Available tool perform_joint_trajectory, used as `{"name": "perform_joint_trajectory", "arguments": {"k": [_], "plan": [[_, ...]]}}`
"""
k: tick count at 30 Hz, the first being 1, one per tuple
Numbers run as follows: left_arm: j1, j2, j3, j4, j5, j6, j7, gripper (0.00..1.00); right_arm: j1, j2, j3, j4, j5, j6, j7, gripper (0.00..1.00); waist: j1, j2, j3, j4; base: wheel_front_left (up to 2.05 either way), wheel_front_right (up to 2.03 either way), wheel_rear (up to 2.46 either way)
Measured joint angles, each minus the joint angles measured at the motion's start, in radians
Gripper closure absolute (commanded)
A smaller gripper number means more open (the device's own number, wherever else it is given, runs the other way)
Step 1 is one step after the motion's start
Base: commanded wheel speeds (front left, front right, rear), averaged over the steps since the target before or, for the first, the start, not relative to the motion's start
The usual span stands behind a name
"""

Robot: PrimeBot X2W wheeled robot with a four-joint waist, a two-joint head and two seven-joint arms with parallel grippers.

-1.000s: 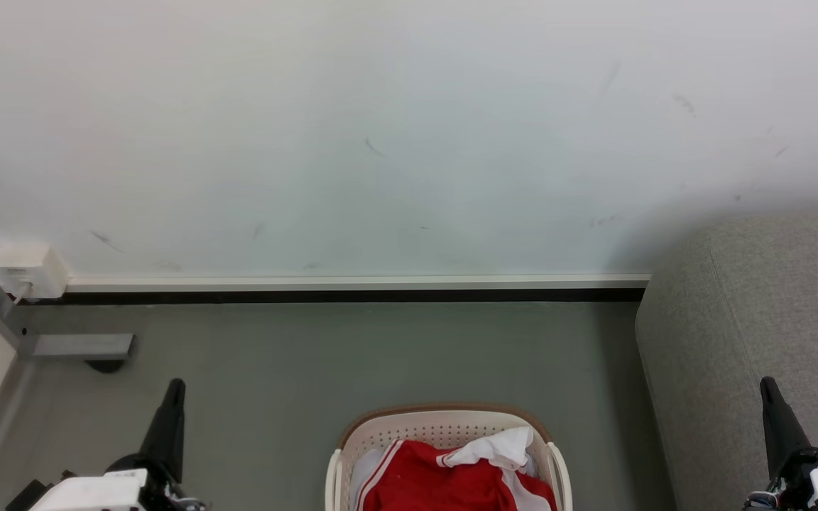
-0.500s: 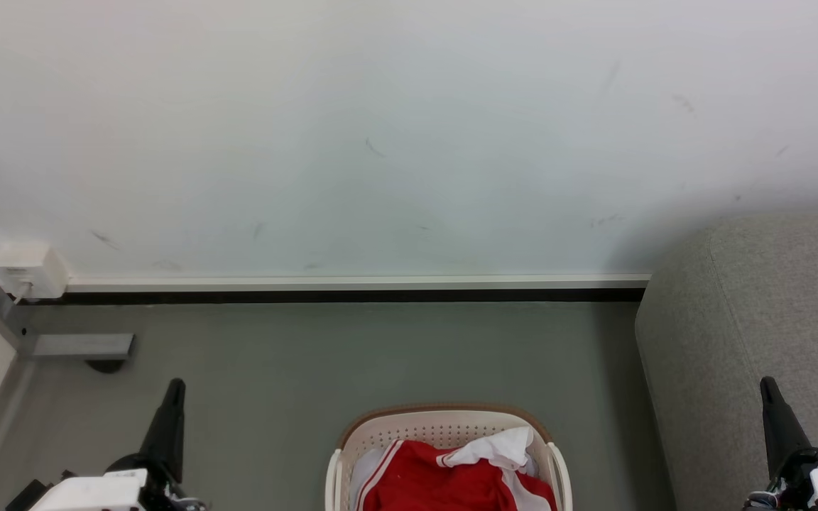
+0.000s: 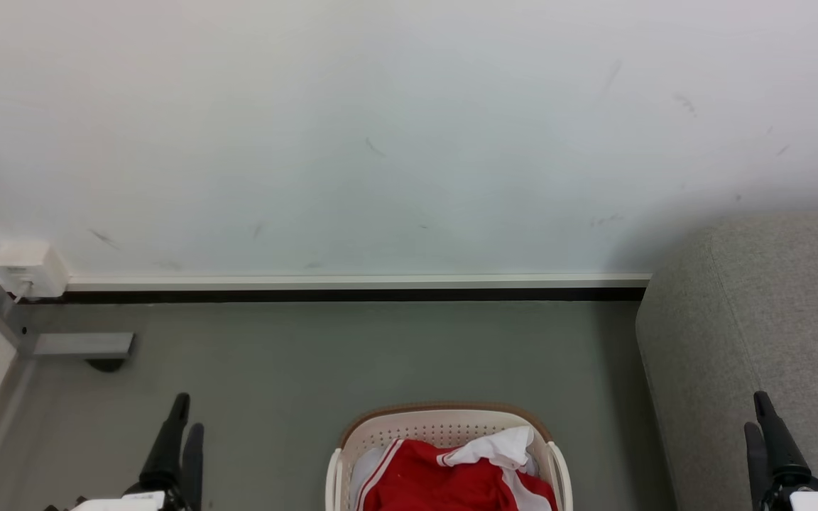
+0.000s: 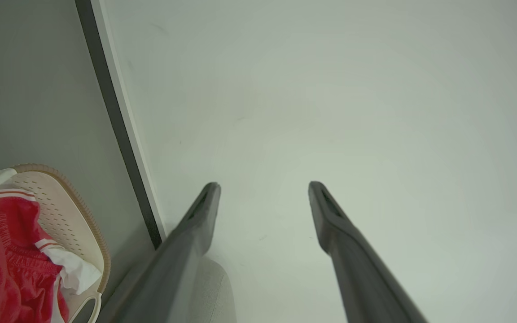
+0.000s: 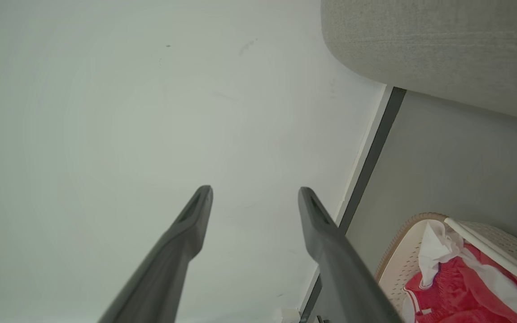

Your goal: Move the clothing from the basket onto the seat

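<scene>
Head view, looking down at a grey-green floor (image 3: 380, 355) that meets a pale, scuffed wall (image 3: 380, 142) along a white skirting board (image 3: 352, 282).

Compared with half a second ago, both grippers sit lower in this view. Each now shows two dark fingers where a single slim silhouette showed before. The left gripper (image 3: 189, 415) stands at the lower left. The right gripper (image 3: 755, 411) stands at the lower right, in front of the seat (image 3: 771, 305). In the wrist views, each pair of long, tapering, matte fingers is spread well apart with nothing between them, pointing at the bare wall. The basket and the wall have not shifted, so the arms moved, not the camera.

The basket (image 3: 444, 428) stands on the floor at bottom centre, between the grippers and near the seat. It is oval cream plastic with perforated walls and a brown rim. The clothing lies inside it: a crumpled bright red garment (image 3: 437, 482) with white stripes, and a white cloth (image 3: 498, 447) draped over its upper right. Both look soft and loosely heaped.

The seat is light grey woven upholstery with a rounded corner and one seam. No clothing lies on the part in view.

The spread fingers suggest the arms are readying for a first reach, and the whole transfer appears still to be done.
</scene>
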Motion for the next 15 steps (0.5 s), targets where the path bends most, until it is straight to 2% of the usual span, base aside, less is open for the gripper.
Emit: {"name": "perform_joint_trajectory", "arguments": {"k": [6, 15], "plan": [[0.0, 0.0, -0.01, -0.002, 0.037, 0.0, -0.031, 0.0, 0.0, 0.0, 0.013, -0.02, -0.092, 0.0, -0.028, 0.0, 0.0, 0.0, 0.002, 0.0, 0.0, 0.0, 0.0], [0.0, 0.0, -0.029, -0.025, 0.159, 0.017, -0.067, 0.0, 0.005, -0.001, 0.039, -0.063, -0.294, 0.0, -0.066, 0.0, 0.0, 0.0, 0.003, 0.0, 0.0, 0.0, 0.0]]}}
